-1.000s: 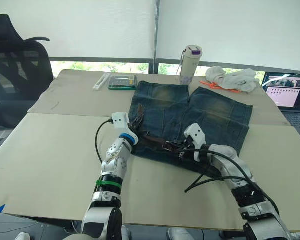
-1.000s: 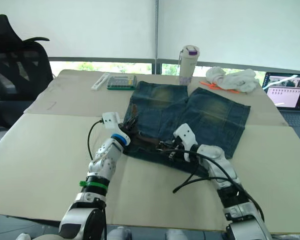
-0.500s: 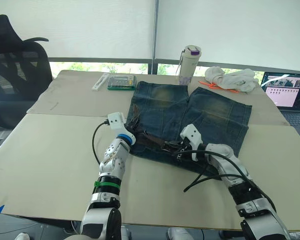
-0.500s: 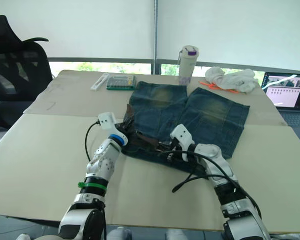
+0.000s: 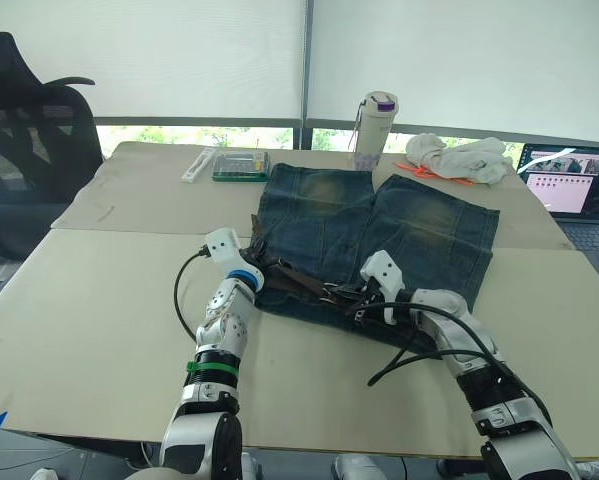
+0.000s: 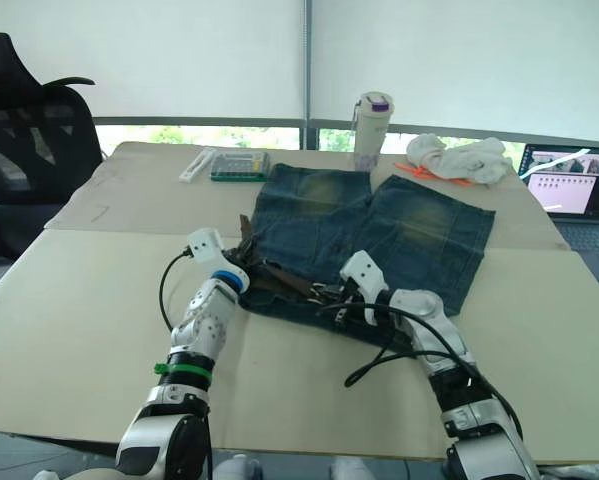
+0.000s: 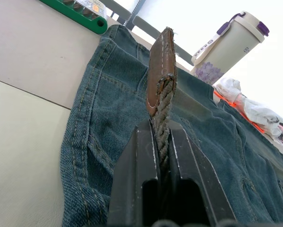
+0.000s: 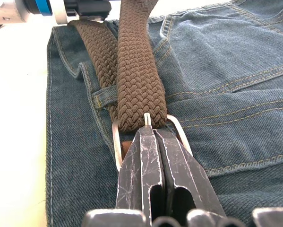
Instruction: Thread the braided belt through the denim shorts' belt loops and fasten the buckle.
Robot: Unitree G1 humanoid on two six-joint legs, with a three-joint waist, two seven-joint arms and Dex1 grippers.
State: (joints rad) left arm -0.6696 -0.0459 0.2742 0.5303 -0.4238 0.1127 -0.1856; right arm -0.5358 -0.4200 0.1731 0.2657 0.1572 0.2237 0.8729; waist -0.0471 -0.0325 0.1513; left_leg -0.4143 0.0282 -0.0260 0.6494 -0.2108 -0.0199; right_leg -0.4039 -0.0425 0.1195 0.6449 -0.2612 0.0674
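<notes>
1. Right wrist view puts us right at the fastening: the buckle (image 8: 148, 142) lies on the shorts (image 8: 217, 85), and the belt (image 8: 134, 80) has its tail fed through the pale frame, the prong poking up at the braid's edge.
2. Right end effector (image 8: 153, 135) is clenched at the buckle, fingers pressed together inside the frame — shut on the prong, by the look of it.
3. Left end effector (image 7: 162, 130) has the belt's leather-tipped end pinched between its fingers, tip standing upright above the denim.
4. Head view: the shorts lie flat on the counter (image 5: 99, 300), waistband toward the robot, the belt running along it between the two end effectors.
5. Progress — one loop (image 8: 103, 94) clearly has the lower run of strap under it; the upper run lies on top. How many other loops are threaded, I cannot tell.
6. So threading looks largely done and the tail is through the frame. Whether the prong has caught the braid is unclear; that, and tucking the free end, seems to be what's left.
</notes>
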